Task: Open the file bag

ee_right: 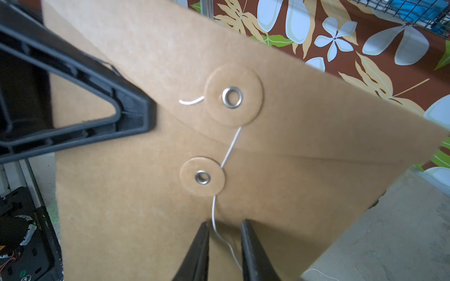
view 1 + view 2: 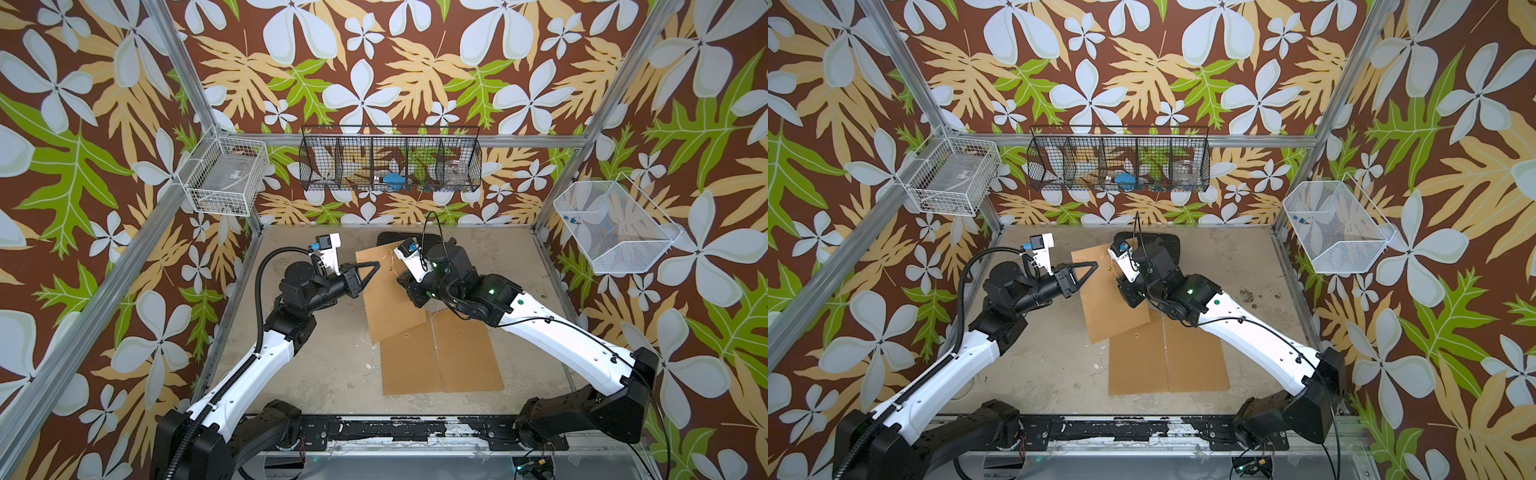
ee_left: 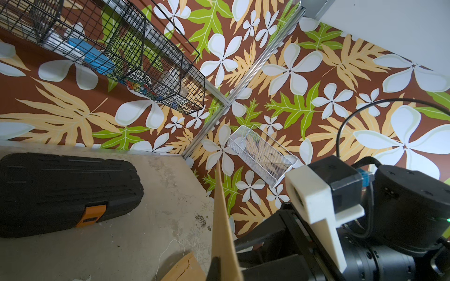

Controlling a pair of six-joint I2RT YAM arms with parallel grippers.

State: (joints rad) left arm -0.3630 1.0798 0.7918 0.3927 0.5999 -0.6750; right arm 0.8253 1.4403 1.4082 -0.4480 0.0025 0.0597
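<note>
flowered wallpaper all round, brown ground, white blooms, green leaves. stained beige desk [image 2: 324, 365] under both arms. black wire basket [image 2: 390, 166] on the wall beyond both hands; white wire basket [image 2: 226, 178] out past my left hand, white mesh basket [image 2: 615, 228] out past my right.

file bag [image 2: 390, 299]: brown kraft, between my two hands, tilted up off the desk, closure side facing my right hand. left hand [image 2: 374, 266] clamped on the bag's side edge; in the left wrist view the bag runs edge-on between the fingers.

closure, right wrist view: flap [image 1: 316, 109] down. upper disc [image 1: 233, 96] on the flap, lower disc [image 1: 202, 176] on the body just beneath, each with a metal eyelet. white string [image 1: 231, 147] runs from the upper disc, by the lower disc's edge, down toward my right hand.

right hand [image 1: 225, 226]: tips at the bag's face just below the lower disc, jaws a narrow gap apart, string passing through the gap. nothing pinched that i can see.

brown sheet [image 2: 457, 357] flat on the desk, on the near side of both hands; the bag's low end overlaps it, contact unclear. black tool case [image 3: 65, 192], orange latch, on the desk beyond my right hand.
</note>
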